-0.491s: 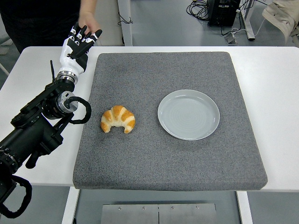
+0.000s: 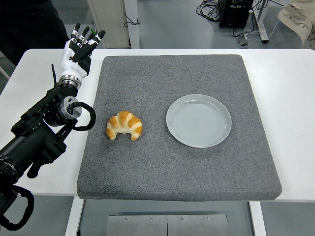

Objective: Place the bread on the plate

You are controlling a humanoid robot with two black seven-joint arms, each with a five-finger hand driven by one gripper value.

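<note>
A golden croissant (image 2: 124, 126) lies on the grey mat (image 2: 172, 64), left of centre. To its right sits an empty pale grey plate (image 2: 199, 121). My left hand (image 2: 78, 49) is at the mat's far left corner, over the white table, fingers spread upward and holding nothing. It is well behind and left of the croissant. The right arm does not show.
The white table (image 2: 285, 83) extends around the mat on both sides. A person in dark clothing (image 2: 29, 24) stands at the top left behind the table. Cables and a dark box (image 2: 235, 11) lie on the floor beyond.
The person's hand that reached toward my left hand has withdrawn out of view. My left hand has barely moved. Croissant and plate have not moved.
</note>
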